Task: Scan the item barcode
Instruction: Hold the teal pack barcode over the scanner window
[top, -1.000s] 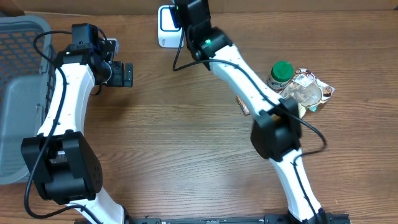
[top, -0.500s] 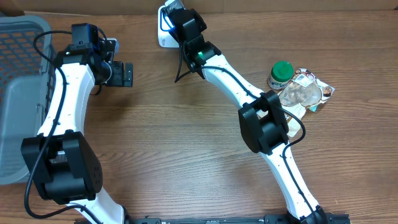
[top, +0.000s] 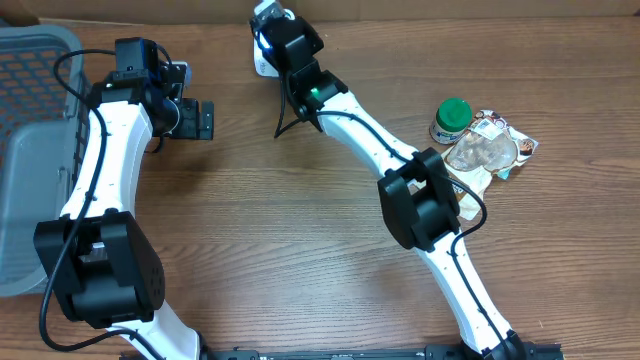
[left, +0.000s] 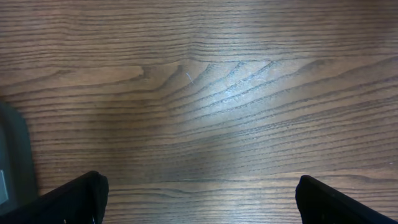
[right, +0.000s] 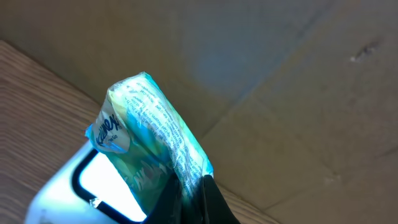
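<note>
Presently at the scanner: your right gripper (right: 191, 198) is pressed together on the lower edge of the small plastic-wrapped tissue pack (right: 149, 134). The pack stands tilted just above the lit window of the white box-shaped barcode scanner (right: 59, 196), at the far edge of the brown wooden counter (top: 280, 220).
Step in hand: by my judgement, you are presenting the pack to the window.
Doing it well: turn your wrist slowly until a printed face looks squarely into the window. Hold the pack near the scanner but apart from it.
Glare: the film looks glossy and crinkled, so a slight tilt probably helps the reader.
Grip risk: you pinch only a thin edge, so the pack may swing if you move fast.
Barcode: you cannot tell from these views which face carries it. Only fine print and a logo show.
Left gripper (left: 199, 205): spread wide and empty, over bare wood near the grey plastic basket (top: 40, 40).
Right wrist view alone shows: the pack's print, the blue-green glow on it, and the cardboard wall (right: 280, 74) behind. From overhead the arm covers most of this.
Overhead alone shows: where the scanner sits on the counter, and a green-capped jar (top: 452, 118) touching a crinkled clear wrapper (top: 490, 150), well apart to your right.
Left wrist view: wood grain, two dark fingertips and the basket's edge at the left.
</note>
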